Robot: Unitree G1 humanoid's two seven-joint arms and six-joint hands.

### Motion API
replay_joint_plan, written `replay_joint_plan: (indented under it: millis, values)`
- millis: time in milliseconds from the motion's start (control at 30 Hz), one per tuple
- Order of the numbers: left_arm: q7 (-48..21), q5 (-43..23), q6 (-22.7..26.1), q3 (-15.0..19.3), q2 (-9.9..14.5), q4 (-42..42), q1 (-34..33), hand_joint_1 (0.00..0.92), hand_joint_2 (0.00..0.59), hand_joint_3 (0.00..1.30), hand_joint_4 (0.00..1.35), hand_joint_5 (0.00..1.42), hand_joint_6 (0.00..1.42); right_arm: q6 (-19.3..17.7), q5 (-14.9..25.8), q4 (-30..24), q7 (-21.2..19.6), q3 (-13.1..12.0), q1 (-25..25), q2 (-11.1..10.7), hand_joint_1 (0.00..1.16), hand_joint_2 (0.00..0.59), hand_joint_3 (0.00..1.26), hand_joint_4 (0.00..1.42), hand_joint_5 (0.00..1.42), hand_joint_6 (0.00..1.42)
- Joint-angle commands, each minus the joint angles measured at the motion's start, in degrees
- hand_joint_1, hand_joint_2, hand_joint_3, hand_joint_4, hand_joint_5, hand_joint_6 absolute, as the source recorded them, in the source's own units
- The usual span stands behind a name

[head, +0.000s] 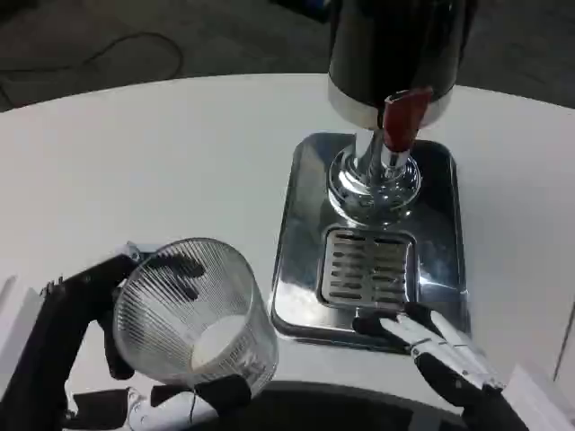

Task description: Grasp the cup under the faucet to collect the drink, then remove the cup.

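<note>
Nearest in, the left hand (108,350) is gripping the ribbed clear cup (193,310), light, slick and squeezable, best held round its middle, while the right hand (431,346) is hovering released above the tray (301,224) edge, beyond it the grate (368,269) and red-handled faucet (402,117) waiting.
</note>
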Motion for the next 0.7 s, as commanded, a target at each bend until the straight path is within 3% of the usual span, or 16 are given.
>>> replay_joint_plan:
  millis: [33,500,700]
  values:
    - [0.27,-0.60,-1.79,0.56,0.30,-0.50,0.34,0.728,0.000,0.88,1.01,1.21,1.17,-0.75,-0.19,0.14,-0.46,0.30,-0.29,0.09,0.42,0.517,0.18,0.10,0.00,0.00]
    - [0.09,-0.76,-1.69,0.26,0.46,-0.09,-0.55,0.728,0.000,0.88,1.01,1.21,1.17,-0.38,-0.60,-0.40,-0.71,0.49,-0.09,0.55,0.42,0.517,0.18,0.10,0.00,0.00]
    - [0.52,-1.31,-2.06,1.73,0.63,1.28,-0.53,0.728,0.000,0.88,1.01,1.21,1.17,-0.21,-0.90,-0.43,-0.57,0.73,0.02,0.80,0.42,0.517,0.18,0.10,0.00,0.00]
